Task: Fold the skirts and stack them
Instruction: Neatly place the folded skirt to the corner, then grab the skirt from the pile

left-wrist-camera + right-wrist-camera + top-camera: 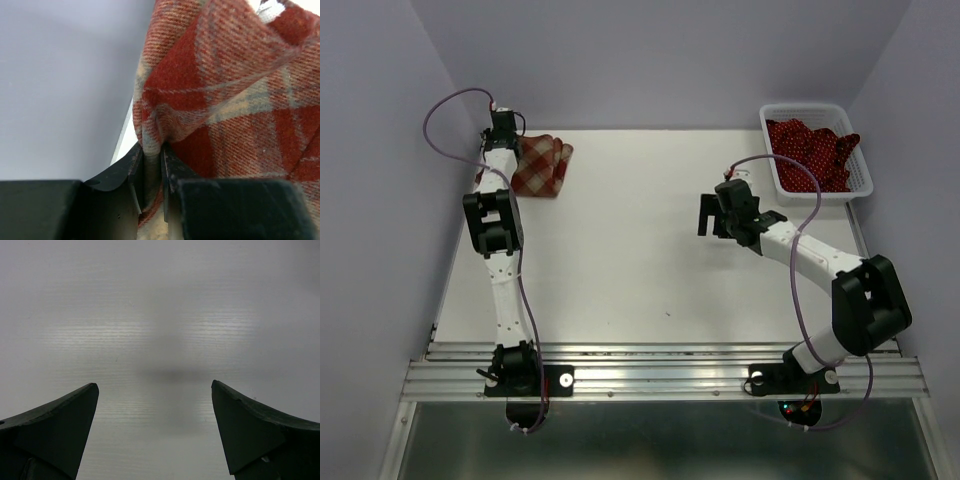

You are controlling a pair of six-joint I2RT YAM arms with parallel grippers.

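My left gripper (152, 159) is pinched tight on the plaid skirt (542, 167) at the far left of the table (650, 260). My right gripper (155, 410) hangs with its fingers wide apart, holding nothing. The dotted skirts (815, 150) lie bunched up in the basket (820, 194). I think most of the job is left to do.

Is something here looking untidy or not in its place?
The polka-dot skirts lie bunched in the basket, one edge spilling over its right rim. The plaid skirt is crumpled at the far left, pinched in the left gripper.
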